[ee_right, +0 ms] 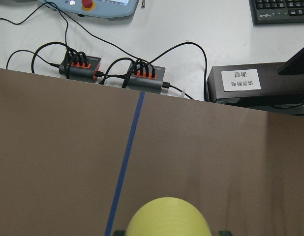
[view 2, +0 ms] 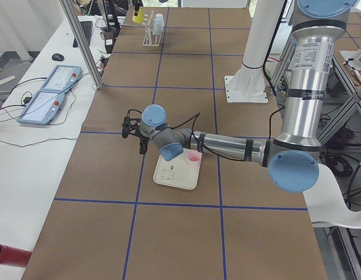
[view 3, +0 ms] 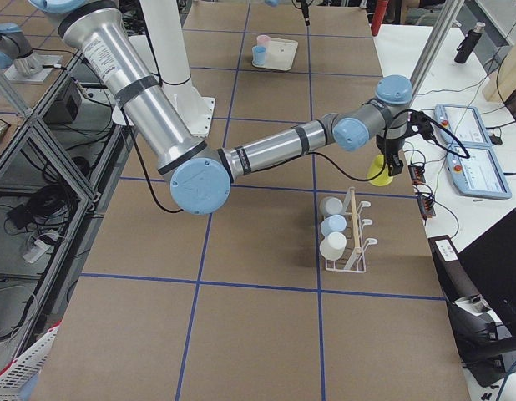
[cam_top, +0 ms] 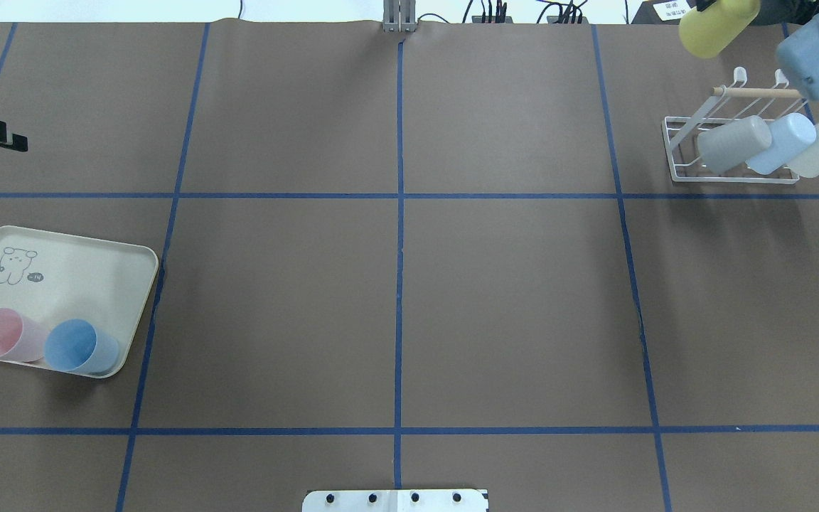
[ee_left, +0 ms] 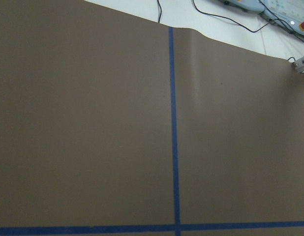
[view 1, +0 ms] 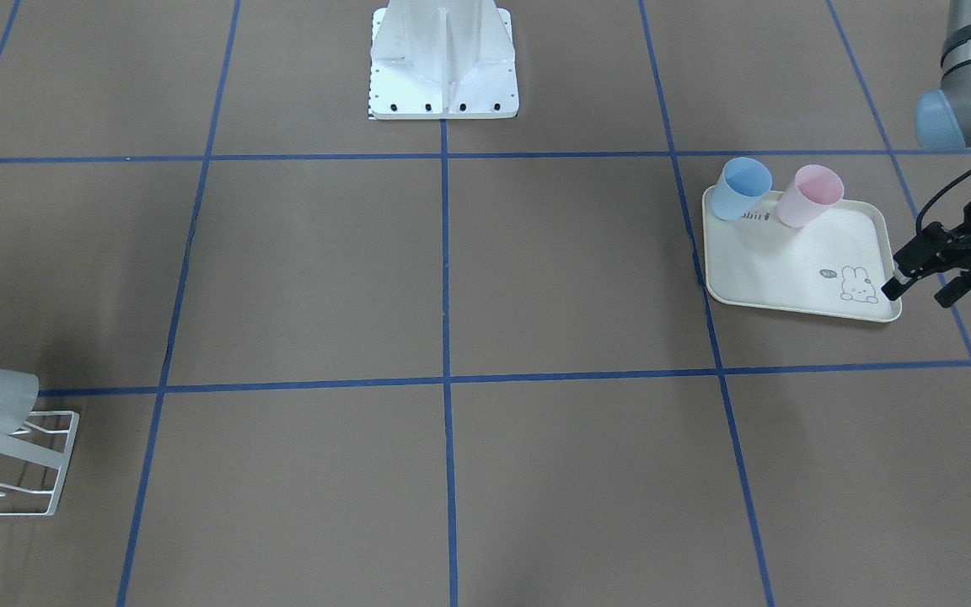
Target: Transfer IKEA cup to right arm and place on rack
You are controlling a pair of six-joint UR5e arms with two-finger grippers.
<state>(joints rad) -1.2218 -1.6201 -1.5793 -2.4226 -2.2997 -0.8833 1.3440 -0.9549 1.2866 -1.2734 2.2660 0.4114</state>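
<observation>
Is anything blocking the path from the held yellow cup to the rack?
Nothing visible. The yellow cup in the right gripper hangs near the rack; three cups fill one side, and the other rods look bare.

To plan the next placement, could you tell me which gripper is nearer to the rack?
Right. The right gripper holds a yellow cup in the air close by the rack; the left gripper hangs open beside the tray, at the opposite end.

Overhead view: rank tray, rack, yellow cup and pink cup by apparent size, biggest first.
1. tray
2. rack
3. yellow cup and pink cup: they look about alike. The yellow one is lifted off the table and so nearer the camera, so I won't rank them.
</observation>
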